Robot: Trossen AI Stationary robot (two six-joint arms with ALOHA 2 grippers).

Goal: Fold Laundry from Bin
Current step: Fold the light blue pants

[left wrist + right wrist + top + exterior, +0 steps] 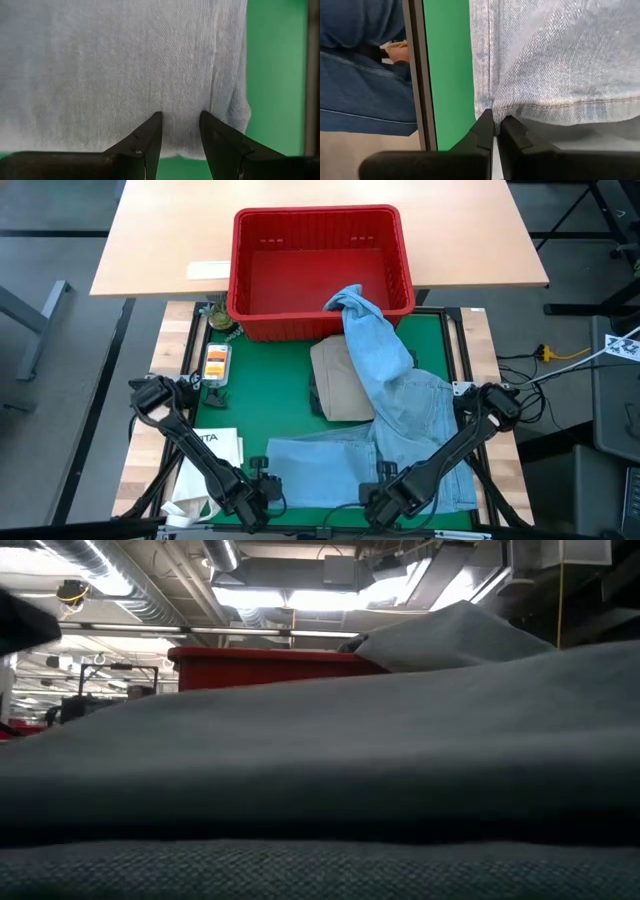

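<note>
Light blue jeans [400, 405] hang over the near rim of the red bin [320, 265], run across a khaki garment [340, 380] and spread out on the green mat [270, 395]. One leg [320, 465] lies along the mat's near edge. My left gripper [262, 492] stands open, pointing down over that leg's end [150, 60], close to its edge. My right gripper [383, 488] is shut at a stitched hem of the jeans [545, 107]. In the low view, cloth [320, 790] fills most of the picture, with the bin [260, 665] behind it. My left gripper [180, 117] has its open fingertips [156, 122] over the jeans' cloth, just inside the edge; whether they touch it I cannot tell. My right gripper [496, 119] pinches the jeans at the hem's corner [492, 106], beside a side seam, coming steeply from above. The fingers hide the exact spot.
A white paper bag [215, 445] lies on the mat's left near corner, with small packets [216, 360] farther back on the left. A wooden table [160, 240] bears the bin. A person's legs in dark blue denim [360, 75] show just past the table's edge.
</note>
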